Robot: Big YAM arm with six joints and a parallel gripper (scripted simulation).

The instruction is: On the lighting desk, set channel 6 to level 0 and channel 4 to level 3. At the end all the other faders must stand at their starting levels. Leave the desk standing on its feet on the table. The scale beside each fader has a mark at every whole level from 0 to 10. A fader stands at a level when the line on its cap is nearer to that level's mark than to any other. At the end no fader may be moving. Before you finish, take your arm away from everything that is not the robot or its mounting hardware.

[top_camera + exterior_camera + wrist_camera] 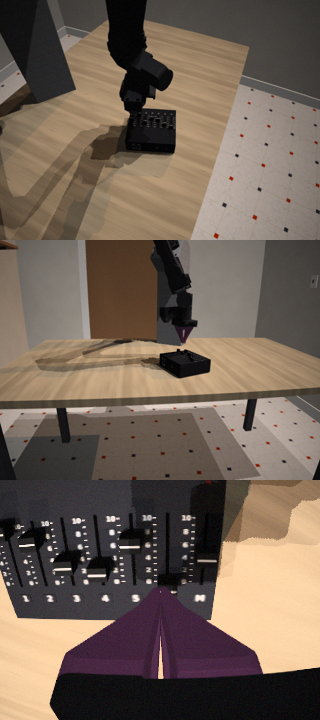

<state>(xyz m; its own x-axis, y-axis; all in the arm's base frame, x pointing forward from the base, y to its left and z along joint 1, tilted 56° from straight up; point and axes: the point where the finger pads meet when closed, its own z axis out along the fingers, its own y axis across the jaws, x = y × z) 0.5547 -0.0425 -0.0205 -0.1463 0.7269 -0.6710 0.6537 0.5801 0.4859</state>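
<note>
The black lighting desk (152,136) (191,367) (100,480) stands on its feet on the wooden table (180,64) (77,379). My gripper (134,112) (184,342) (160,598) is shut and empty. Its purple tips hang just above the desk, over the bottom end of channel 6. The channel 6 cap (168,579) sits at the bottom of its slot, partly hidden by the tips. The channel 4 cap (99,568) stands low on its scale. The channel 5 cap (130,542) stands higher, and the master cap (207,560) is to the right.
The grey robot base (38,51) (165,317) stands at the table's back edge behind the desk. The table's right edge (227,124) drops to a tiled floor (271,167).
</note>
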